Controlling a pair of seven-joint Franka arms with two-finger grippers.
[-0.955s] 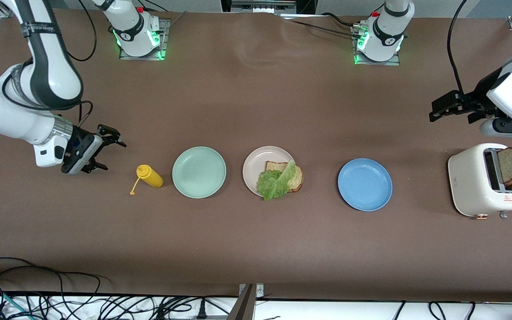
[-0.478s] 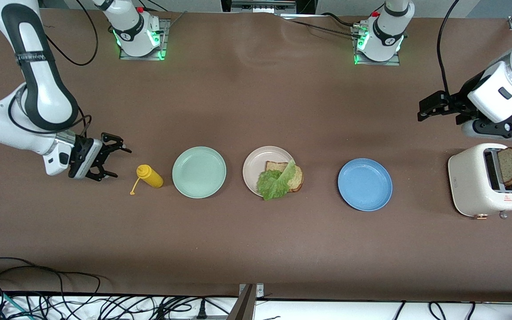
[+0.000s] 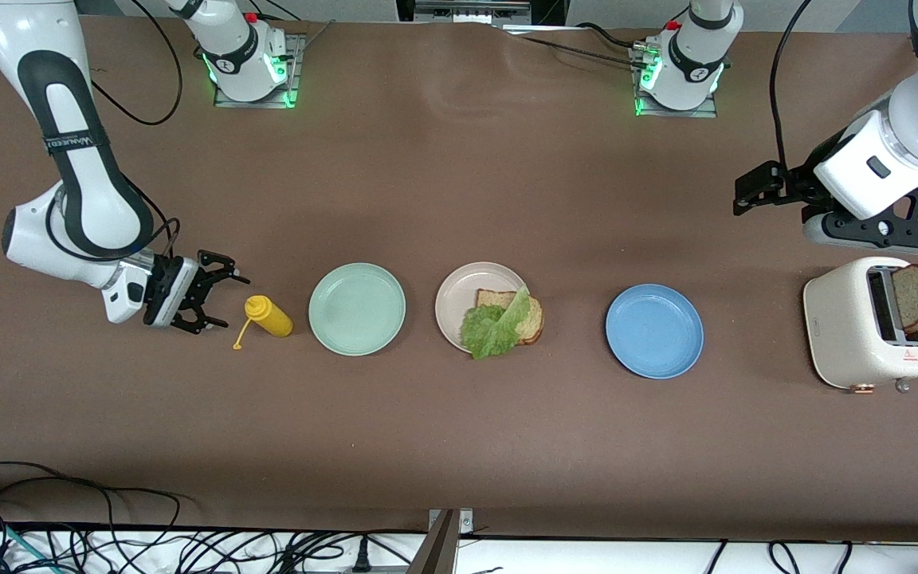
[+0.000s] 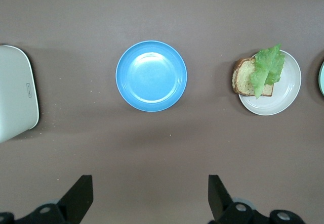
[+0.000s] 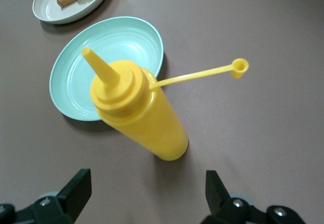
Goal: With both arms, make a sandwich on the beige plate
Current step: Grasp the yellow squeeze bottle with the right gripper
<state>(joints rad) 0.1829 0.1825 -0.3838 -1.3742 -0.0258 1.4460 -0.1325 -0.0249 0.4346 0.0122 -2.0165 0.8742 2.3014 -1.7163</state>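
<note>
The beige plate (image 3: pixel 459 295) sits mid-table with one brown bread slice (image 3: pixel 535 319) on it and a green lettuce leaf (image 3: pixel 495 323) on the slice. The plate also shows in the left wrist view (image 4: pixel 283 95). A second bread slice (image 3: pixel 917 295) stands in the toaster (image 3: pixel 841 319). My right gripper (image 3: pixel 232 301) is open and low beside the yellow squeeze bottle (image 3: pixel 269 316). In the right wrist view the bottle (image 5: pixel 142 115) stands just ahead of the open gripper (image 5: pixel 147 183). My left gripper (image 3: pixel 742 194) is open and empty, over bare table near the toaster and up in the air (image 4: pixel 149 183).
A mint green plate (image 3: pixel 357 308) lies between the bottle and the beige plate. A blue plate (image 3: pixel 654 331) lies between the beige plate and the toaster. The bottle's cap sticks out on a strap (image 5: pixel 238 67) above the table. Cables run along the table's near edge.
My right gripper has moved down and toward the yellow bottle. My left gripper has shifted a little toward the middle of the table, still open.
</note>
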